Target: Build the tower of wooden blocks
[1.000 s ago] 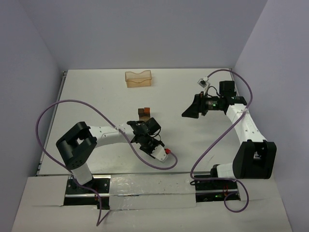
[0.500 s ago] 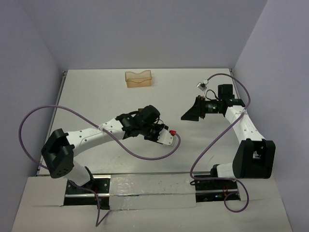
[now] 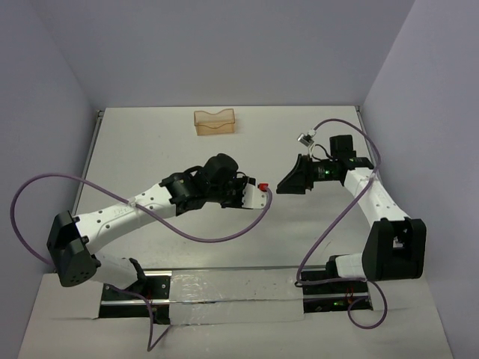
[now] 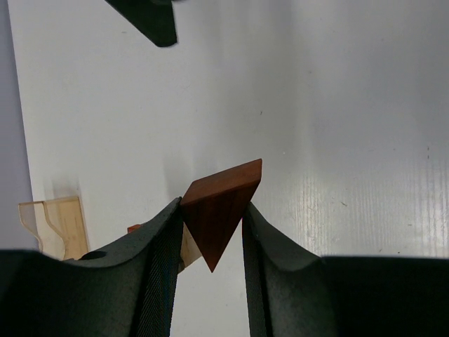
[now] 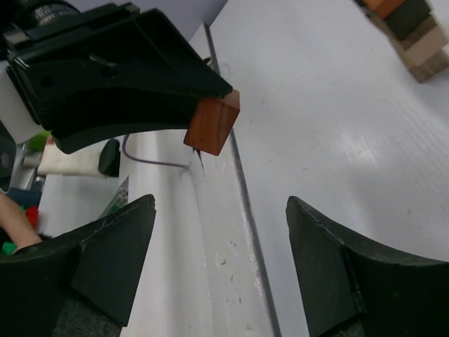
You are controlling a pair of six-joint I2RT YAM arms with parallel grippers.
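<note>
My left gripper is shut on a reddish-brown triangular wedge, held above the table with one point down. In the top view the left gripper reaches over mid-table and hides the wood block tower. The tower shows as stacked reddish, dark and tan blocks at the right wrist view's top right. A tan sliver of the tower peeks from behind my left finger. My right gripper is open and empty, facing the wedge from a short way off. In the top view the right gripper hangs right of centre.
A pale orange translucent tray stands at the back of the table and shows as the tray at the left wrist view's left edge. Purple cables loop from both arms. Grey walls enclose the table.
My left arm has swung away from the near edge with the wedge, now covering the stack. The right gripper drifted slightly left and its jaws narrowed a little.
</note>
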